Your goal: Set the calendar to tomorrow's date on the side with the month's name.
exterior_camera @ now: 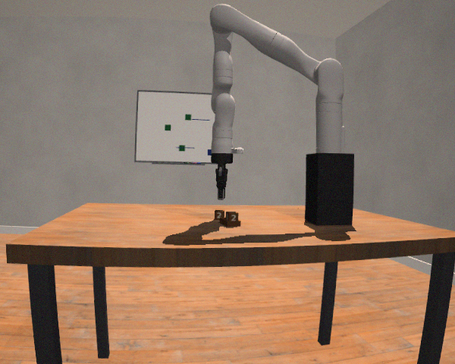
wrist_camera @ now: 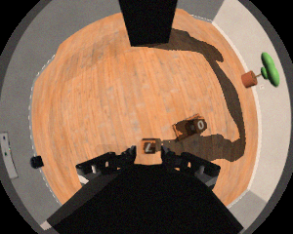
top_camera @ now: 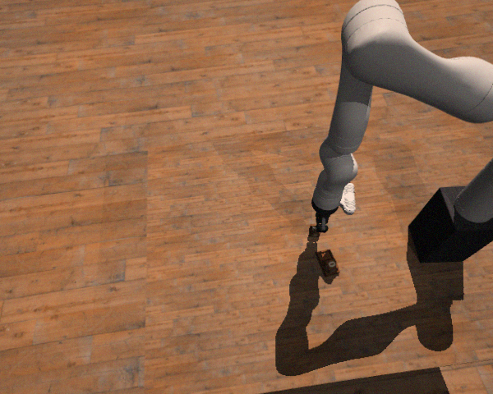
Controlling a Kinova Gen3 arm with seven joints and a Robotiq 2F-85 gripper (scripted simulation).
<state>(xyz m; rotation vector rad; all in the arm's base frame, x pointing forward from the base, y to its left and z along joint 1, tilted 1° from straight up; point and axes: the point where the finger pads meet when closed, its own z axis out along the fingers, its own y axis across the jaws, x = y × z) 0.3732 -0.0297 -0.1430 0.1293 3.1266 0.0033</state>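
Observation:
My gripper (top_camera: 322, 229) (exterior_camera: 221, 197) (wrist_camera: 148, 150) points down, partly open and empty. It is above a loose dark brown cube (top_camera: 313, 232) (exterior_camera: 218, 214) (wrist_camera: 148, 145), with a gap between fingertips and cube in the exterior view. This cube stands on the table outside the tray; a 2 faces the exterior view, and its top mark is unclear. The brown tray (top_camera: 320, 259) (exterior_camera: 233, 224) (wrist_camera: 175, 132) lies on the table. Another cube (top_camera: 332, 264) (exterior_camera: 232, 217) (wrist_camera: 198, 125) is at one end of it, with 0 on top and 2 facing the exterior camera. The month's name cannot be read.
The robot's black base block (top_camera: 435, 229) (exterior_camera: 329, 188) (wrist_camera: 148, 21) stands on the table (exterior_camera: 141, 256), well to the right of the tray in the exterior view. The arm's shadow falls across the loose cube and beside the tray.

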